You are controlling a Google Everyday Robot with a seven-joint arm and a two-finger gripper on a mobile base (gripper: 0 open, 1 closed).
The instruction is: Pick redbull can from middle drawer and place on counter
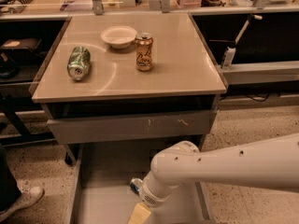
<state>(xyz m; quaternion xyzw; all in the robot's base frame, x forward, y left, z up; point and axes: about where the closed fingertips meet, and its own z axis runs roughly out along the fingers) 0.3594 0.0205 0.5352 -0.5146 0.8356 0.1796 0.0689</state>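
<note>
The redbull can (136,185) lies on the floor of the open middle drawer (100,197); only its blue and silver end shows, the rest is behind my arm. My white arm reaches in from the right and down into the drawer. My gripper (139,214) is at the bottom edge of the view, just below and beside the can, with one tan finger showing. The beige counter (182,64) sits above on the grey cabinet.
On the counter lie a dented green can (78,62) on its side at the left, a white bowl (119,36) at the back, and an upright orange-gold can (144,52). A scratched grey drawer front (131,125) is above the open drawer. A person's shoe (21,200) is at the left.
</note>
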